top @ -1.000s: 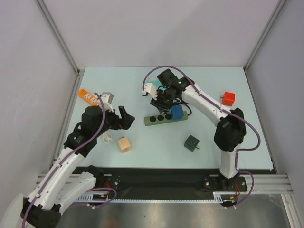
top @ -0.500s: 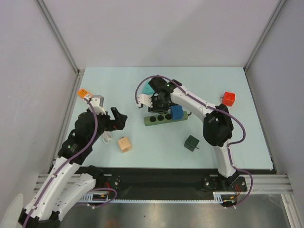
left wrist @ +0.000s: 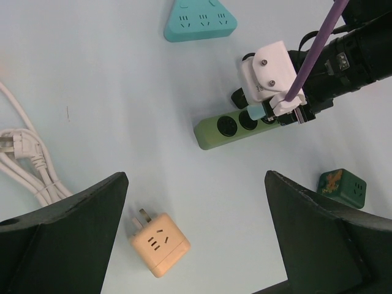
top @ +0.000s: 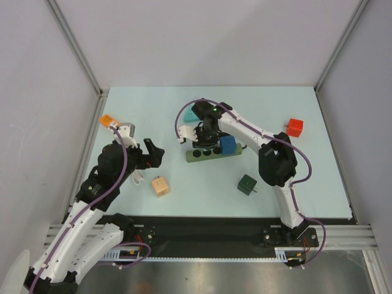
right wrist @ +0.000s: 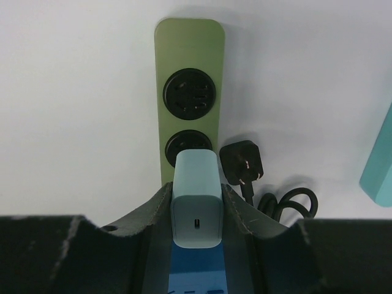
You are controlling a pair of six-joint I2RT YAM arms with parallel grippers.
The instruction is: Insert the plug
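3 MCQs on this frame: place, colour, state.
1. Where is the red cube? A) far right of the table B) beside the left arm C) on the green strip
2. Colour of the charger in the right end effector? A) red B) pale blue C) black
3. Left end effector is: A) shut on the cable B) shut on the peach cube C) open, empty
1 A: near the right edge. 2 B: right wrist view shows it. 3 C: fingers wide apart, nothing between.
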